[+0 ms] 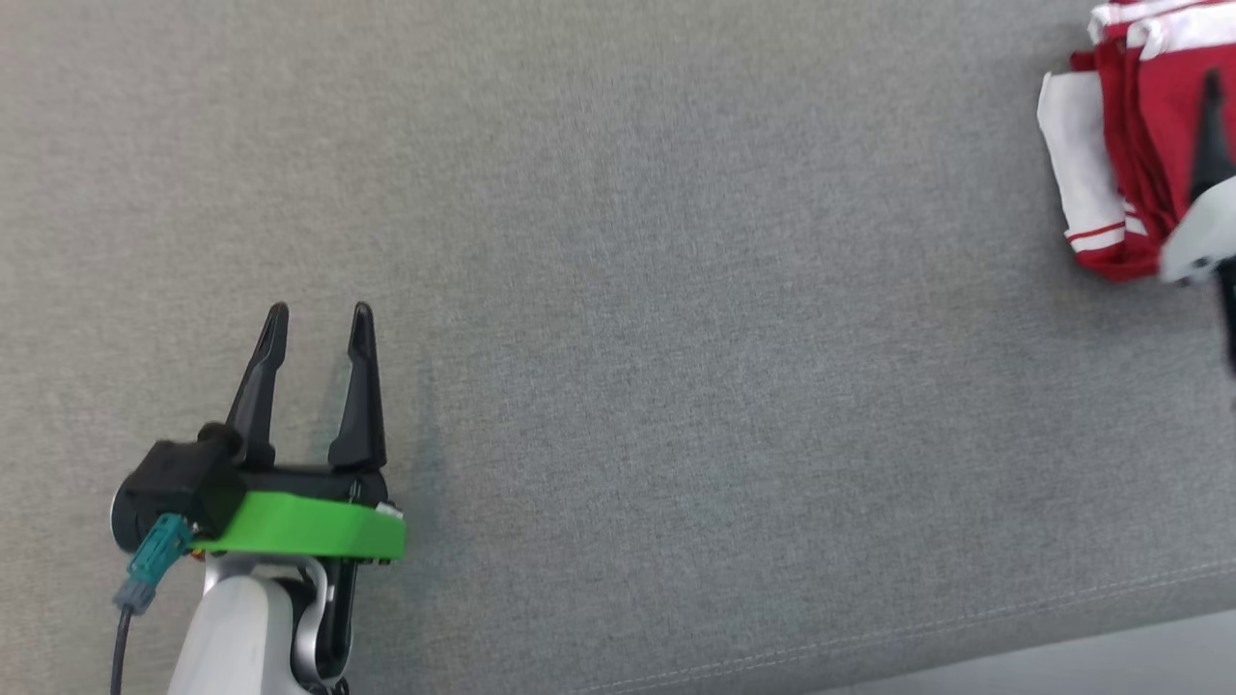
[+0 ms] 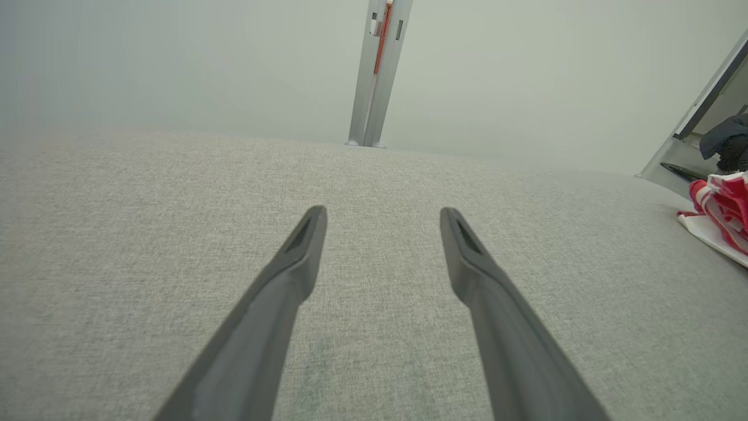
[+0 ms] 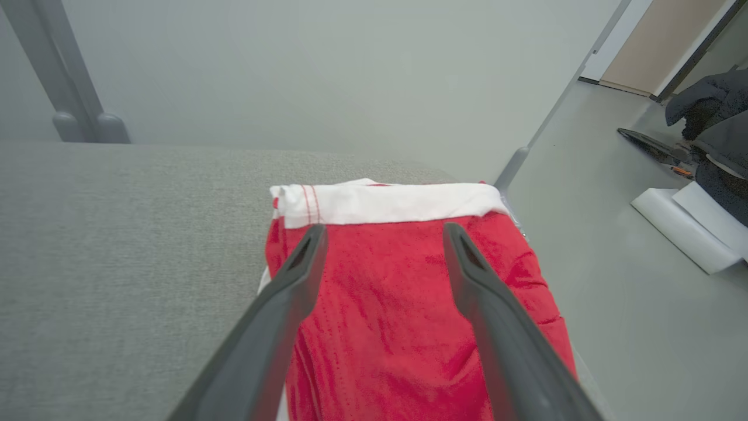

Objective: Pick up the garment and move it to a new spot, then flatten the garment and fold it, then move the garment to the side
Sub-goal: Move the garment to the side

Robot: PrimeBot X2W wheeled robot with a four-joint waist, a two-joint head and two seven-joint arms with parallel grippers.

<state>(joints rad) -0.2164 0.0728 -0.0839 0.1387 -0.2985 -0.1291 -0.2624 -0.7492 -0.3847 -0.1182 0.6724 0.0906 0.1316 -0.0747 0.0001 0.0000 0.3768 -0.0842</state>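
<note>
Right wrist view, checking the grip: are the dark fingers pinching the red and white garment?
No, the right gripper stands wide open over the folded red and white garment.

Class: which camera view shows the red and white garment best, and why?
The right wrist view: the garment lies close and large, white band plain. The head view cuts it off at its top right corner; the left wrist view shows a scrap at its right edge.

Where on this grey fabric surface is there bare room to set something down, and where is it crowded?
Free: the wide stretch of grey fabric surface between the left gripper and the folded red-and-white garment. Crowded: the far right edge, where the right gripper, jaws open, hangs over the garment.
</note>
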